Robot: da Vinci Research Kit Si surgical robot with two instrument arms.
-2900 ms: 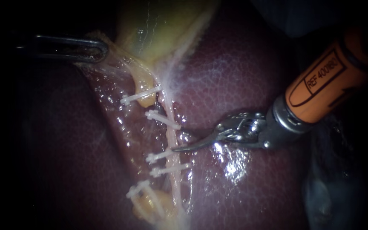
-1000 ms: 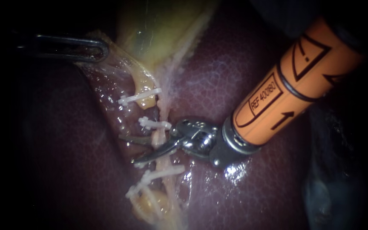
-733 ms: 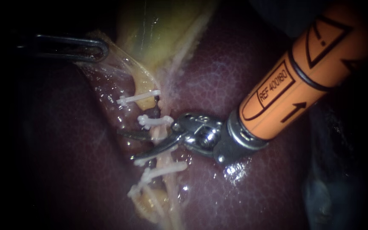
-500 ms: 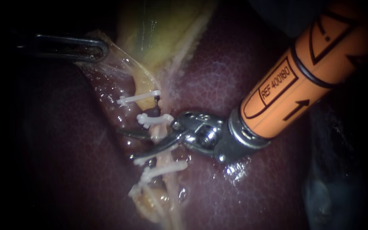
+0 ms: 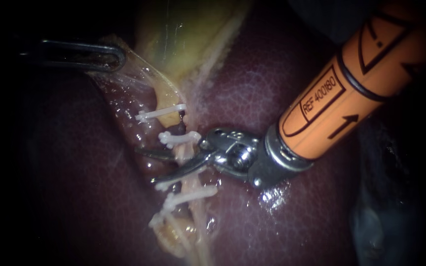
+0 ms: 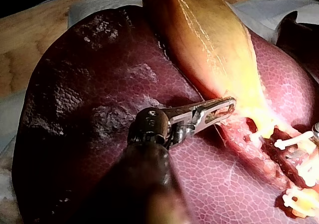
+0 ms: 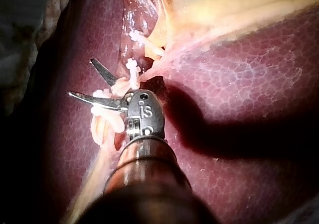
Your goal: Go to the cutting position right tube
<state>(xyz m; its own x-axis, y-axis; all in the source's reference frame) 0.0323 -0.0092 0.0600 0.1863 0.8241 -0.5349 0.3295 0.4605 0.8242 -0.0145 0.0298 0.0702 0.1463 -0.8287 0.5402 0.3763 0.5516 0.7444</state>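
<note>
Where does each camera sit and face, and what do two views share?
Endoscope: close above the dark-red liver, facing the pale tube with white plastic clips; the thin dark left instrument and orange-shafted right instrument show.
Left wrist: on the left arm, facing along its instrument to the pale-yellow gallbladder it grips.
Right wrist: on the right arm, behind its open blades straddling the tube.
Shared: both wrist views show the clips.

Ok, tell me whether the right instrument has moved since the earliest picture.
Yes. The right instrument has advanced leftward: its open jaws now straddle the tube between the clips.
</note>
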